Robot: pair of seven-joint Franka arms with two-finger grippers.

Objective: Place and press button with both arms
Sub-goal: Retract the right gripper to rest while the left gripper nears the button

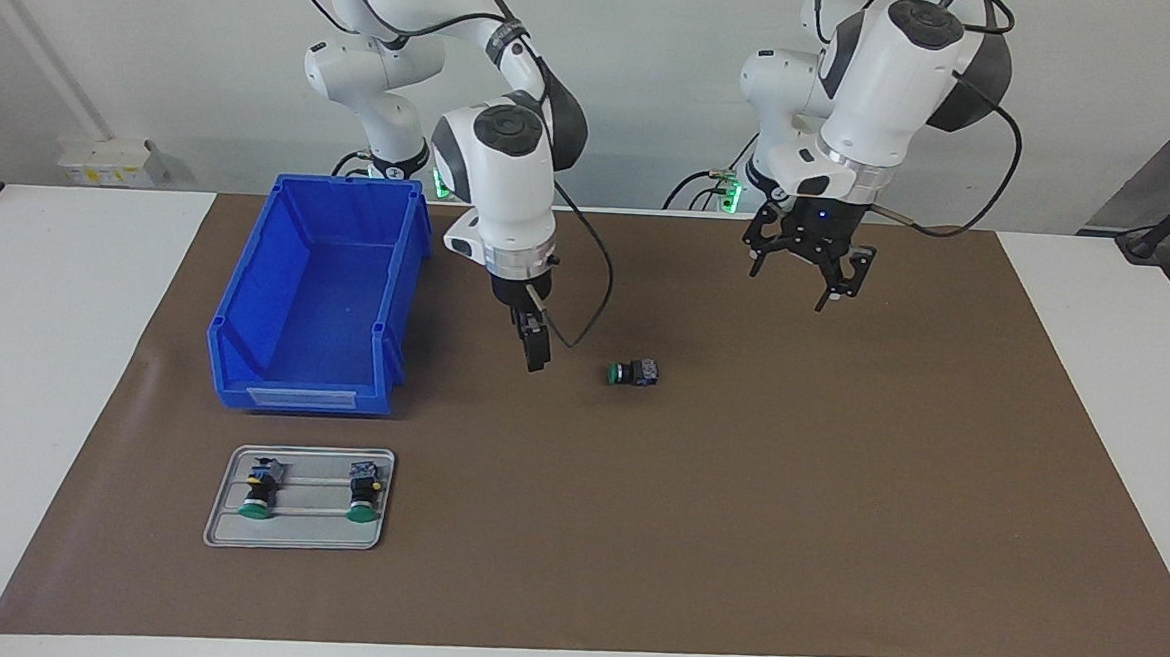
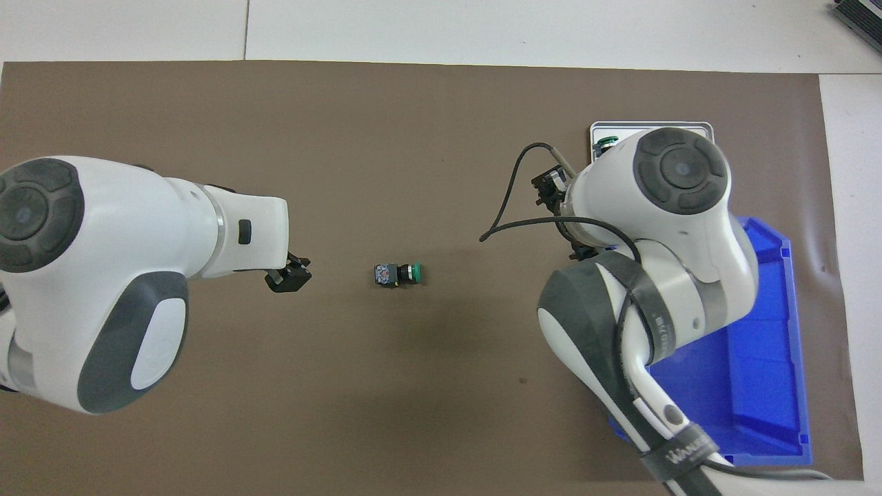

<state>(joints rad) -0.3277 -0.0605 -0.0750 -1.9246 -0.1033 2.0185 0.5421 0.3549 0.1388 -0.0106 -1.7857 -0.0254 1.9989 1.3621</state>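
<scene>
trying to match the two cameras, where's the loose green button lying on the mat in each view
Facing view: the loose button lies on its side on the brown mat near the picture's middle, green cap toward the blue bin.
Overhead view: the same button sits near the centre, cap again toward the bin.
Shared landmark: the blue bin at the right arm's end of the table.

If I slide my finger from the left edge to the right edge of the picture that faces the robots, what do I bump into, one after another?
Grey tray with two buttons → blue bin → right gripper → button lying alone on the brown mat → left gripper, up over the mat.
</scene>
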